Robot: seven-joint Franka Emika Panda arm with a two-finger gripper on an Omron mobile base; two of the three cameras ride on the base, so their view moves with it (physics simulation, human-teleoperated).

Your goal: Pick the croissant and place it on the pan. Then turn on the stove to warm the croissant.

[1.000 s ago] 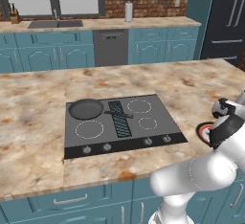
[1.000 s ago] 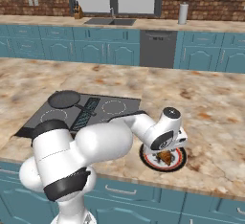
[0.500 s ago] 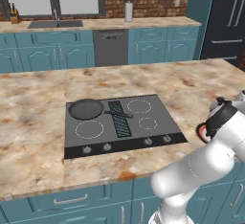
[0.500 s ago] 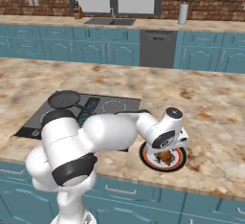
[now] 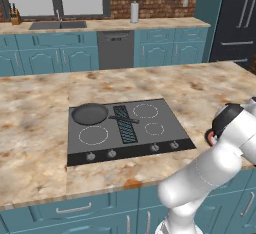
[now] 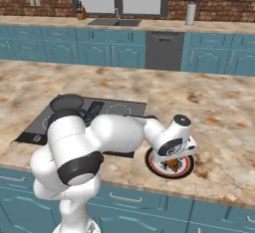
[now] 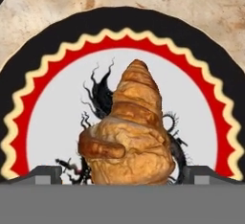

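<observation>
The croissant, golden-brown, lies on a round red-rimmed plate and rises close in front of the hand camera. My gripper is open, with one fingertip on each side of the croissant, apart from it. From the right base view, the hand hangs low over the plate with the croissant under it. The dark pan sits on the back left burner of the black stove, far left of the hand. The pan holds nothing.
Four grey knobs line the stove's front edge. The plate stands near the island counter's front edge, right of the stove. The arm's white links reach across the stove's front corner. A sink and cabinets stand along the far wall.
The arm's elbow and upper links have swung while the hand stays over the plate, a little lower. The jaws remain open. The croissant has not moved.
</observation>
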